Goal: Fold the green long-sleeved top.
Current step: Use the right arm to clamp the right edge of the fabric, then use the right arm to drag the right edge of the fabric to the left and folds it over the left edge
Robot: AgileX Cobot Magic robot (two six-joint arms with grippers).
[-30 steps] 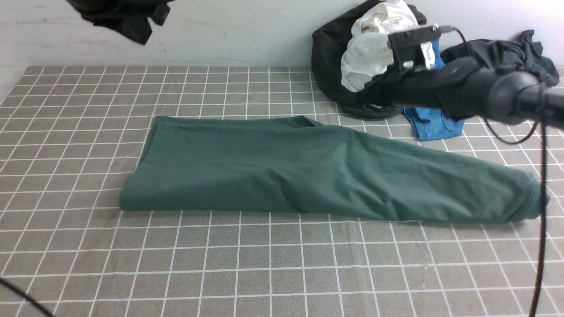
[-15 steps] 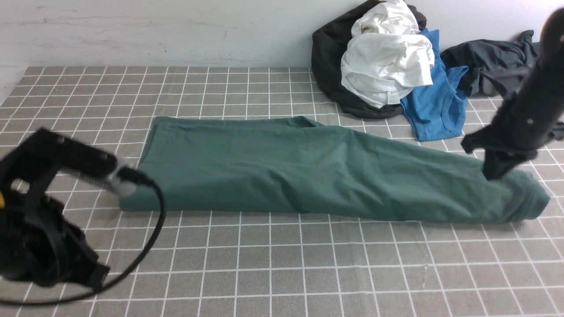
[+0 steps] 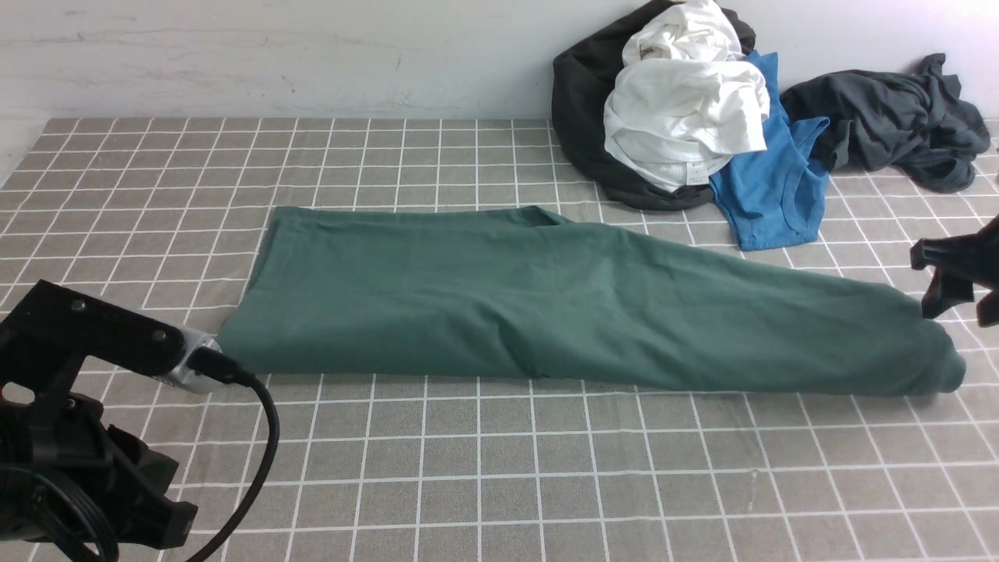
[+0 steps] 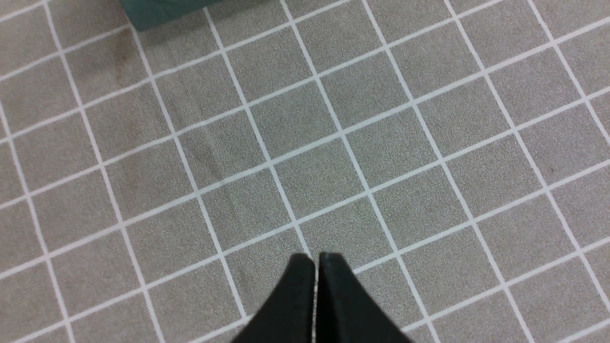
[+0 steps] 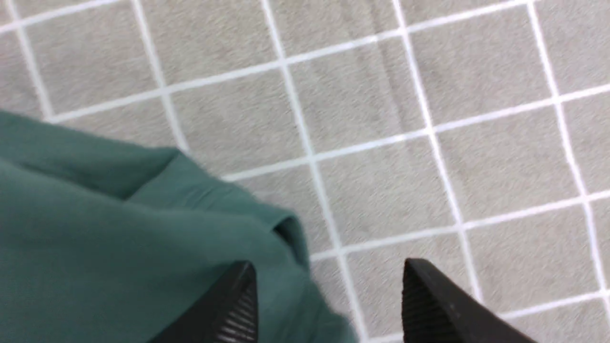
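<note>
One green top (image 3: 546,312), one white garment (image 3: 679,109), one blue top (image 3: 773,195), two dark garments (image 3: 577,101) (image 3: 890,117), two end effectors (image 4: 315,259) (image 5: 329,267).

One wide front cam, two close wrist cams aimed down at the table (image 3: 499,468).
Front view: from the robot's side between the arms, raised, facing forward and down to the far wall (image 3: 234,55); wide, covers the whole green long-sleeved top (image 3: 546,312) and the clothes pile (image 3: 687,117) far right. Left wrist view: straight down past the shut left jaws, close over the near-left table; shares with front only the top's near-left corner (image 4: 157,9). Right wrist view: even closer, a bit blurred, down between the parted right jaws at the right; shares with front the top's right end (image 5: 119,228).
</note>
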